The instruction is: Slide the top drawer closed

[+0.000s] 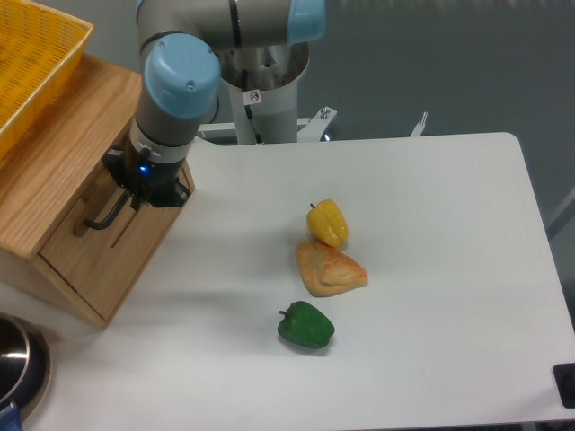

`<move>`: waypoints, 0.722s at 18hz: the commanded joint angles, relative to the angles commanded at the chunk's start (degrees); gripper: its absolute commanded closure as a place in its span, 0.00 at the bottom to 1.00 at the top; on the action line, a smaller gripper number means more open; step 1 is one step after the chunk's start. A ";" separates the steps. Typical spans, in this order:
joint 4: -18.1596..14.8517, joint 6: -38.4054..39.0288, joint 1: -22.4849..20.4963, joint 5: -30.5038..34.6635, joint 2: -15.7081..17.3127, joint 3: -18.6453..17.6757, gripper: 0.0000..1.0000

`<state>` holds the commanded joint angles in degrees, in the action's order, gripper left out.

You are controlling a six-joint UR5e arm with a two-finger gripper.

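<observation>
White desk (431,224), wooden cabinet at left. Pincer (135,193) at top drawer (99,247) front, beside black handle (106,215); finger spread can't be told. Yellow basket (31,63) above-left of pincer, contents unseen.

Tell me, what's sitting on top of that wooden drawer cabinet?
A yellow mesh basket rests on the wooden cabinet, cut off by the picture's edge. Its inside looks empty where visible. The robot arm hides part of the cabinet's right edge.
</observation>
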<state>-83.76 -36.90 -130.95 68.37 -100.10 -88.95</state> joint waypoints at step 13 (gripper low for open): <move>11.69 -7.83 -14.77 10.73 -3.61 -0.87 0.00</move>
<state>-72.07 -44.72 -145.71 79.10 -103.71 -89.82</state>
